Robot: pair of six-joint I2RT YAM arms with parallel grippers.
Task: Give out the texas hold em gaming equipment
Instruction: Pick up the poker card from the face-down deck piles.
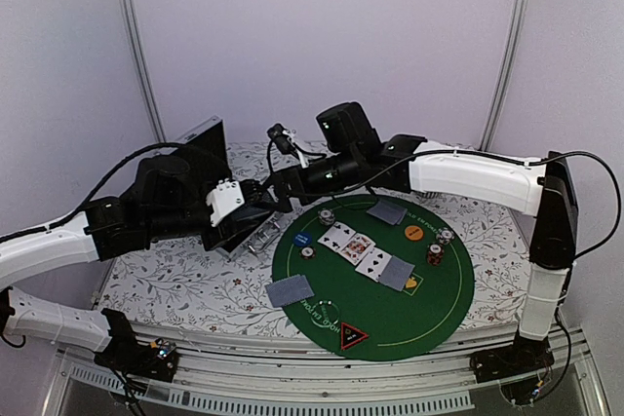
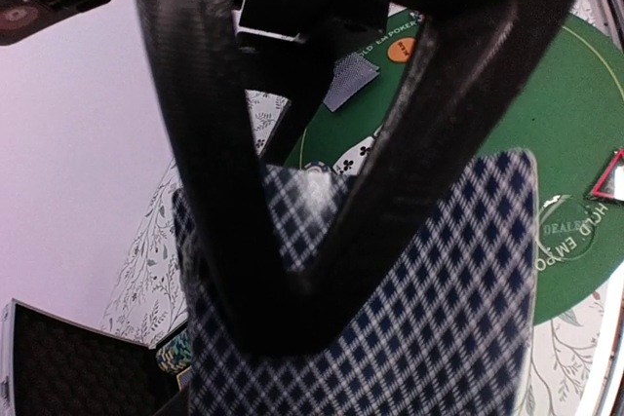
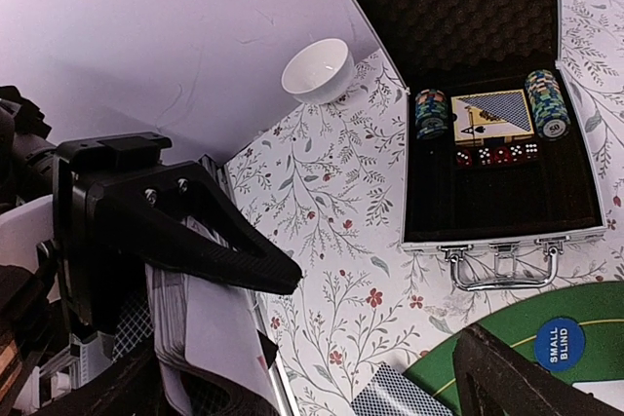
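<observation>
My left gripper [image 2: 292,314] is shut on a deck of blue-checked playing cards [image 2: 439,319], held left of the round green mat [image 1: 390,314]. One card sticks out from the deck [image 3: 190,333] in the right wrist view. My right gripper [image 3: 380,314] stands open just beside that deck, over the floral cloth, with nothing between its fingers. On the mat lie face-down cards [image 1: 290,290], face-up cards [image 1: 346,239], chip stacks [image 1: 445,237], a blue disc [image 1: 302,240], an orange disc [image 1: 413,233] and a black red-edged triangle [image 1: 353,337].
An open aluminium case [image 3: 502,231] sits on the floral cloth beyond the mat, holding two chip stacks [image 3: 546,104], cards and red dice. A white bowl [image 3: 319,70] stands at the wall behind it. The two arms crowd together at the mat's left edge.
</observation>
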